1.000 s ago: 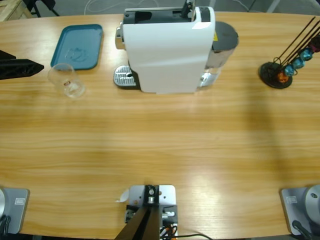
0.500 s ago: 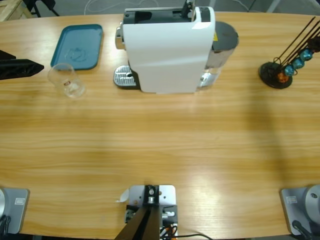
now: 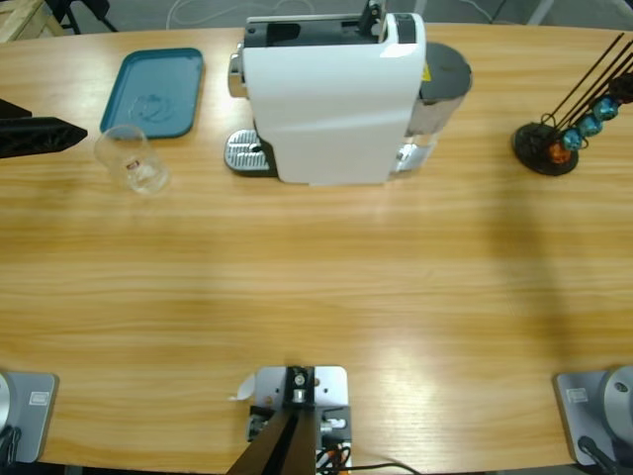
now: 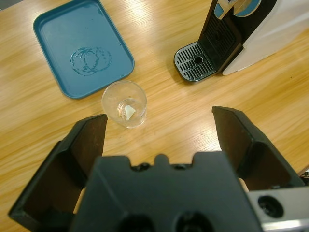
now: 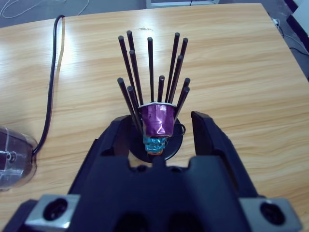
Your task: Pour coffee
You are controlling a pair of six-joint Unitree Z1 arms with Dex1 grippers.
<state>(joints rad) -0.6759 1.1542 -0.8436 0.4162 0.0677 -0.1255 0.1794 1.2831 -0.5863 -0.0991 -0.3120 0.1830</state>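
- Glass (image 3: 131, 158), clear and upright on the wooden surface (image 3: 316, 297), stands just off the 6 o'clock edge of the teal tray (image 3: 158, 89). A small pale scrap lies in its bottom, and whether it holds any coffee cannot be told.
- Faint wet rings mark the tray's floor in the left wrist view.
- Left end effector (image 3: 40, 136) reaches in high from the 9 o'clock side of the glass, near it but apart. In its own view it looks down on the glass at 12 o'clock, jaws spread wide with nothing between them.
- Coffee machine (image 3: 331, 99), white-bodied, stands at 3 o'clock from the tray, with its metal drip grate (image 3: 247, 153) bare on the side facing the glass.
- Capsule holder (image 3: 546, 148), a black base with thin rods, is at 3 o'clock from the machine, well apart.
- Right end effector (image 5: 161, 123) points at that holder, tilted down. Its jaws are parted either side of a purple capsule (image 5: 157, 121) without touching it, and a blue capsule (image 5: 154, 143) hangs beneath.
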